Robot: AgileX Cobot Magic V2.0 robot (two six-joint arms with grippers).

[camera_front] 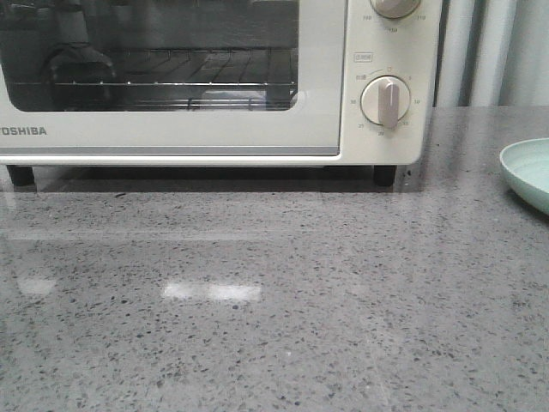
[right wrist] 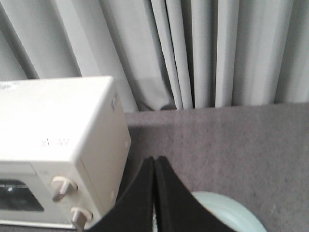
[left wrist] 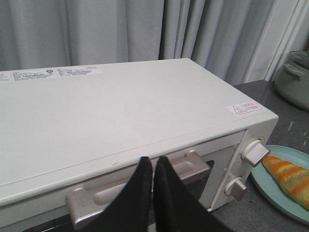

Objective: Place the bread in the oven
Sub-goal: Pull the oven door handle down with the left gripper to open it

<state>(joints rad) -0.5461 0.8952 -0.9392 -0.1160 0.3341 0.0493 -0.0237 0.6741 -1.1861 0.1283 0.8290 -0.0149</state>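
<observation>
The cream-white Toshiba oven (camera_front: 326, 103) stands at the back left of the table with its glass door closed and a wire rack inside. It also shows in the left wrist view (left wrist: 120, 106) and the right wrist view (right wrist: 63, 125). The bread (left wrist: 288, 175), golden-orange with cream stripes, lies on a pale green plate (left wrist: 270, 186) to the right of the oven. My left gripper (left wrist: 152, 161) is shut and empty, just above the oven's metal door handle (left wrist: 188, 166). My right gripper (right wrist: 154, 160) is shut and empty, above the plate (right wrist: 227, 212) beside the oven's right side. Neither gripper shows in the front view.
Grey curtains (left wrist: 207, 34) hang behind the table. A pale green pot (left wrist: 293, 79) stands at the back right. The plate's rim (camera_front: 525, 172) shows at the right edge of the front view. The grey speckled tabletop (camera_front: 274, 300) lies in front of the oven.
</observation>
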